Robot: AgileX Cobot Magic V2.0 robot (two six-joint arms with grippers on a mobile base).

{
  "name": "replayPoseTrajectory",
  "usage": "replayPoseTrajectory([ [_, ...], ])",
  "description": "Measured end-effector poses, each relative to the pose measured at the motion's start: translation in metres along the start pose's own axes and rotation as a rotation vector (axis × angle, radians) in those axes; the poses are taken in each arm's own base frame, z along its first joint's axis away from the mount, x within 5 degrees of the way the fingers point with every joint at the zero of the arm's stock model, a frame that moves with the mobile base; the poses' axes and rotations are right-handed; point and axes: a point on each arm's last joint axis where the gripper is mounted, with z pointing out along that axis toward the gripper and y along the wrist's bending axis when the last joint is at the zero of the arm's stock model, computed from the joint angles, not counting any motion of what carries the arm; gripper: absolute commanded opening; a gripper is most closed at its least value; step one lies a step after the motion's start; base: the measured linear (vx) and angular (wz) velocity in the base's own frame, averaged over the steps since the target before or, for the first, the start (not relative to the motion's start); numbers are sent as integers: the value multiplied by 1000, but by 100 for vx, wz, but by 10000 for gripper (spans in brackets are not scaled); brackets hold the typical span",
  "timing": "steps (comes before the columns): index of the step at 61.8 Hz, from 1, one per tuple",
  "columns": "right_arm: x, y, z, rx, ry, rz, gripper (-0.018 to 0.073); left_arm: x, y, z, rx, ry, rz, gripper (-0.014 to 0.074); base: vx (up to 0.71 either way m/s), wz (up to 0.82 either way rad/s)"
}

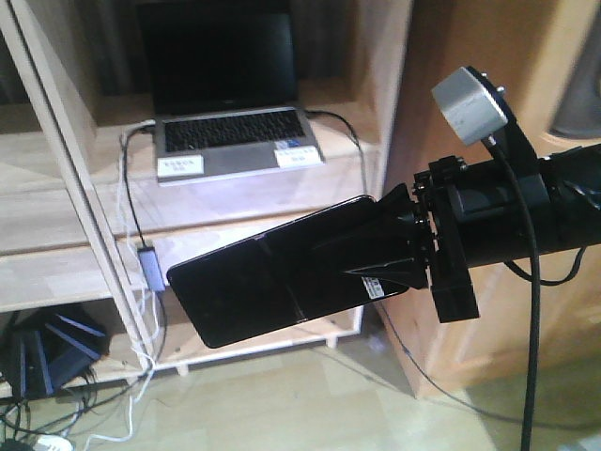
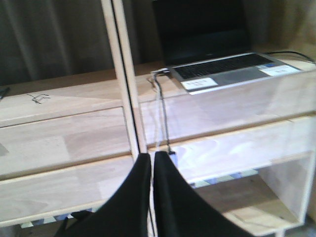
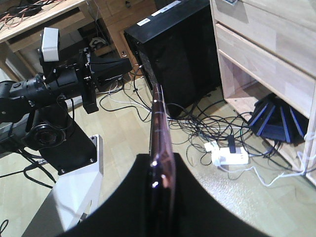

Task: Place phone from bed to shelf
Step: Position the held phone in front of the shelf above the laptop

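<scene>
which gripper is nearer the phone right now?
Right. The right gripper is shut on one end of the phone. The left gripper is shut and empty, apart from the phone, facing the shelf.

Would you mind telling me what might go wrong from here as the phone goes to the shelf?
1. The right end effector grips the phone by one end only, so most of it sticks out unsupported; it may tilt or slip.
2. The laptop and its cable occupy the shelf beyond; the phone's free end might strike or snag them.
</scene>
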Motion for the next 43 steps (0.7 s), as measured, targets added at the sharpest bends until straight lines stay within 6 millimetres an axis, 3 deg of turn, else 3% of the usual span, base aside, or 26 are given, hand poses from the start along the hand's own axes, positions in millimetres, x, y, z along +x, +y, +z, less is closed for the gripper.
replayPoseTrajectory([
  [43,0,0,0,0,0,0,-2,0,0,0,0,0,0,1,35,17],
])
